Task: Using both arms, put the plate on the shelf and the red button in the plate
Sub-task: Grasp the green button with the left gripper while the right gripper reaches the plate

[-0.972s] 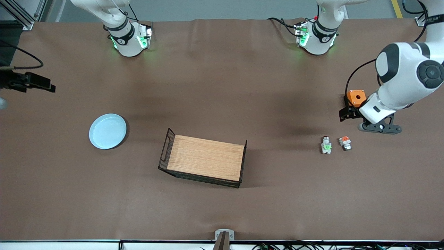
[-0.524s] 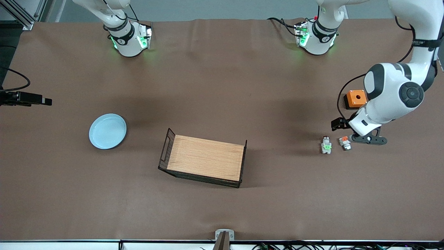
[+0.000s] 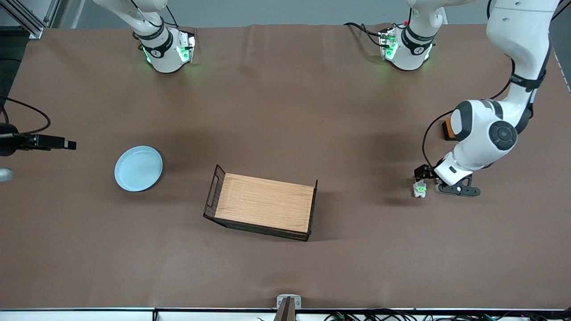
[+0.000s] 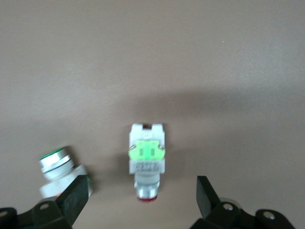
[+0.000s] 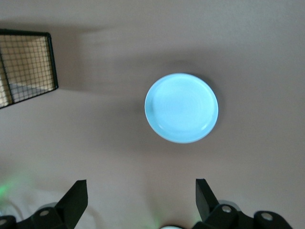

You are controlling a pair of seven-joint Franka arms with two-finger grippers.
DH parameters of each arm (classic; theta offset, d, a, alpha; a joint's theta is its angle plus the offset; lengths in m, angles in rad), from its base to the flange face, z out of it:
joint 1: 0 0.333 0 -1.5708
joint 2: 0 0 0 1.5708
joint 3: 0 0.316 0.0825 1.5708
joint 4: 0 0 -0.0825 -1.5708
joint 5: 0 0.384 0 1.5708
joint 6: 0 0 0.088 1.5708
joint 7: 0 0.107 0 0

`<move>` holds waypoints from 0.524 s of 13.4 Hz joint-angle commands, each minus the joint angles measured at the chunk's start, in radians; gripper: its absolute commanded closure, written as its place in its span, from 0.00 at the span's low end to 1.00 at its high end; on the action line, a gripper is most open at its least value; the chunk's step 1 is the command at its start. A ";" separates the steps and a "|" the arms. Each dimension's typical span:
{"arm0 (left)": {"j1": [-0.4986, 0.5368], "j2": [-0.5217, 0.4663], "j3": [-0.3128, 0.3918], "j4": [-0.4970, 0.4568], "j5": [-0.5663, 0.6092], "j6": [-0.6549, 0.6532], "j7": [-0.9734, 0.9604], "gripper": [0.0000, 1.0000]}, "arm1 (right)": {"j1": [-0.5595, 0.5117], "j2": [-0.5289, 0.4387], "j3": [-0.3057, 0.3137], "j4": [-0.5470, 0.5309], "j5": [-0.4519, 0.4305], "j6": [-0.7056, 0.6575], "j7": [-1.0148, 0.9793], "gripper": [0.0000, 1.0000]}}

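One plate [image 3: 138,168], empty, on the table toward the right arm's end. One red button [image 3: 419,189] toward the left arm's end, lying on its side. A second grey button piece [image 4: 58,168] just beside it. One orange box [image 3: 447,129], mostly hidden by the arm. One wire basket [image 3: 263,209] with a wooden floor, nothing in it.

Left gripper [image 4: 142,202] over the red button, fingers apart, holding nothing. Right gripper [image 5: 141,200] near the plate, fingers apart, holding nothing.

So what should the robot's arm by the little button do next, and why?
Probably lower the left gripper straight down and close. Its fingers stand open above the red button, which lies untouched on the table between them. The plate waits at the right arm's end.
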 commanded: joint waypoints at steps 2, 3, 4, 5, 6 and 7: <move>-0.036 0.060 -0.001 -0.022 -0.014 0.117 -0.012 0.00 | 0.055 -0.011 -0.015 -0.210 0.018 0.241 -0.057 0.00; -0.038 0.072 -0.001 -0.020 -0.014 0.128 -0.013 0.00 | 0.057 -0.008 -0.017 -0.264 0.019 0.315 -0.057 0.00; -0.036 0.080 -0.001 -0.020 -0.011 0.133 -0.012 0.00 | 0.057 -0.004 -0.017 -0.301 0.018 0.367 -0.057 0.00; -0.036 0.085 -0.001 -0.020 -0.007 0.134 -0.012 0.00 | 0.056 0.000 -0.017 -0.327 0.021 0.395 -0.057 0.00; -0.036 0.086 -0.001 -0.019 -0.004 0.134 -0.010 0.00 | 0.060 0.003 -0.017 -0.341 0.019 0.406 -0.056 0.00; -0.032 0.092 0.000 -0.017 -0.002 0.134 -0.003 0.00 | 0.060 0.003 -0.017 -0.343 0.019 0.406 -0.057 0.00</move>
